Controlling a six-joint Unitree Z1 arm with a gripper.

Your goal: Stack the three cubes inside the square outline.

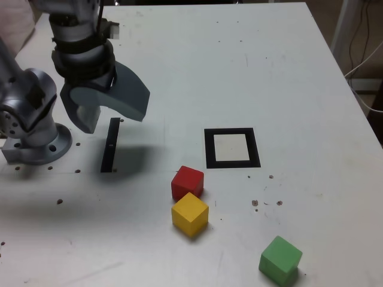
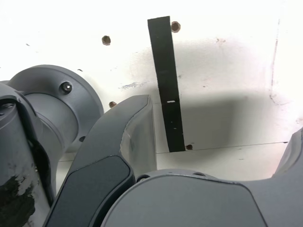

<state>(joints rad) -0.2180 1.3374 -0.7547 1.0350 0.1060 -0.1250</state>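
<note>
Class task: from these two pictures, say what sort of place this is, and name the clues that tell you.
Probably a robotics lab bench: a grey arm bolted to a scuffed white table, its hand open above a black strip, with a taped square outline and coloured test cubes nearby.

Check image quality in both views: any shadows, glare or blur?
Exterior view: even light, sharp; soft shadows beside the gripper and under the cubes, e.g. the green cube. Wrist view: the table is washed out, the gripper's shadow falls across the black strip, near arm parts slightly soft.
</note>
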